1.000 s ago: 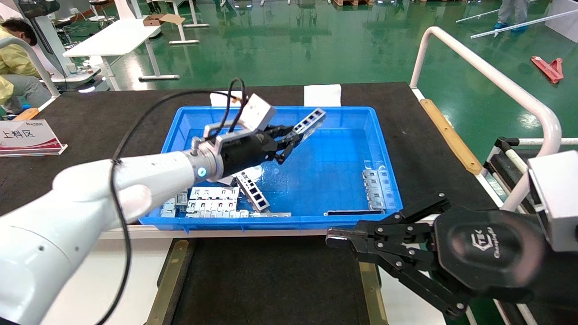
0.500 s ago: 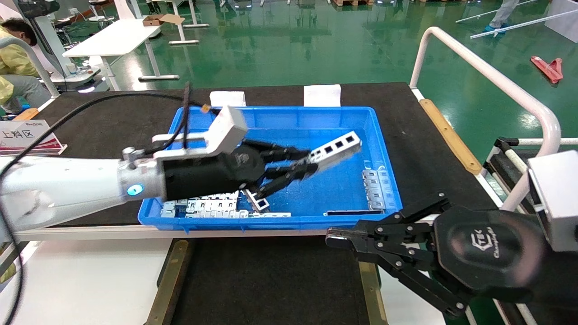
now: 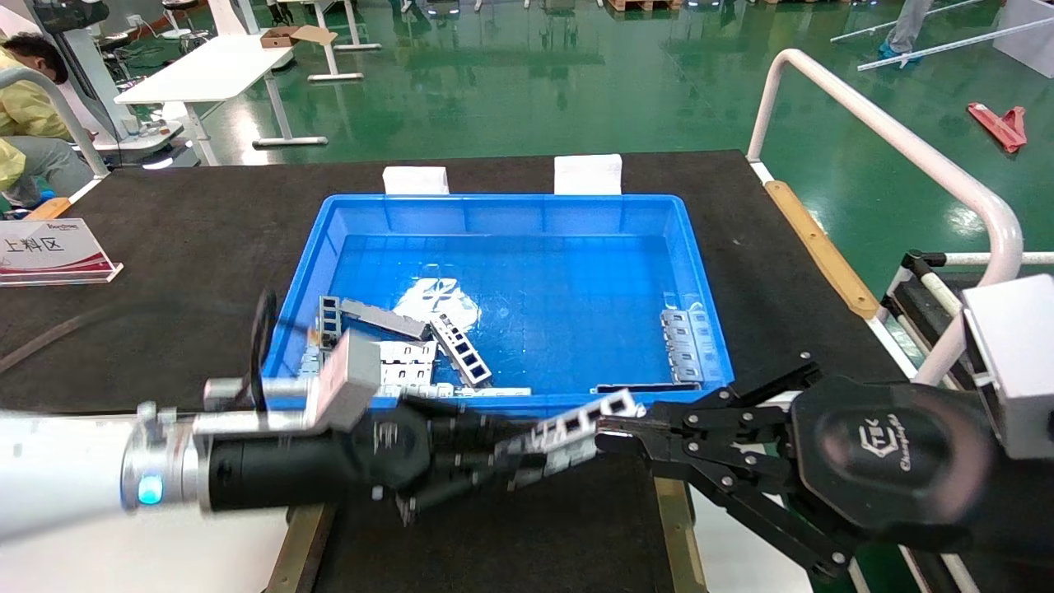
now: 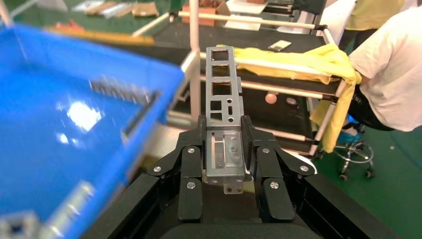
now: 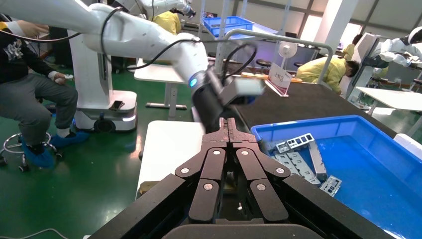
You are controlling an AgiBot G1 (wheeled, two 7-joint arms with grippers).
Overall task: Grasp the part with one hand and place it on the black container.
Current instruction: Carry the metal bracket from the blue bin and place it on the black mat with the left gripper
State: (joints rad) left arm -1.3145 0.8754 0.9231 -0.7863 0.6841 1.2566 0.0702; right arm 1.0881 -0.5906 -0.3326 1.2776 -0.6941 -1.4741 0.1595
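My left gripper is shut on the part, a slim silver channel bar with square cutouts. It holds the part just above the black container, in front of the blue crate's near rim. In the left wrist view the part sticks out from between the fingers of the left gripper. My right gripper is shut and empty, parked at the right with its tip close to the part's far end. The right wrist view shows the right gripper and the left arm beyond it.
The blue crate holds several more metal parts at its near left and a stack at its near right. Tan side strips edge the black container. A white rail runs along the right. A sign stands at the left.
My left gripper has carried the part out of the blue crate, towards me, to above the black container. The right arm has not moved.
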